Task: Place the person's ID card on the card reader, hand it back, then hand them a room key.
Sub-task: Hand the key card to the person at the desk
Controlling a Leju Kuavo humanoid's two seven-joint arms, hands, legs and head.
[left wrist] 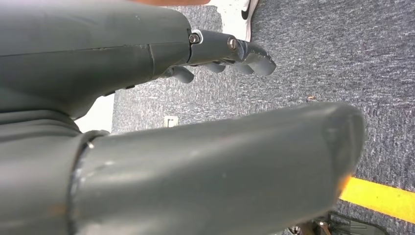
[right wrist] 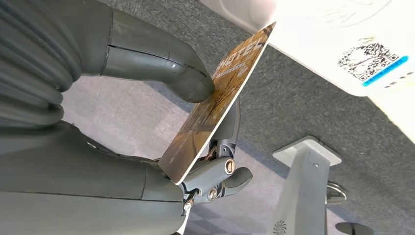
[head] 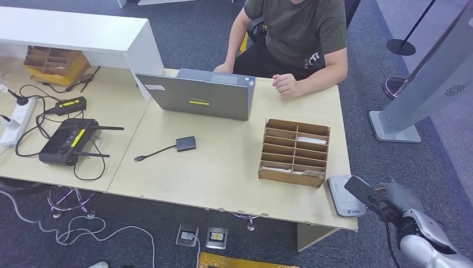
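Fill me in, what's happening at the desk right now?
The right hand pinches a brown card printed with "HOTEL" between thumb and fingers, near the white card reader at the desk's right front corner. The card is not on the reader and not yet with the person, who sits across the desk with a hand resting beside the laptop. The left hand hangs over the carpet, holding nothing. The cardboard slot organizer stands beside the reader.

The robot's right hand (head: 390, 200) was dark grey on a silver arm, with a black cable running along the wrist. Its left hand (left wrist: 205, 122) had a thick grey thumb, a ribbed grey cover and small silver screws at the fingers (left wrist: 254, 56).
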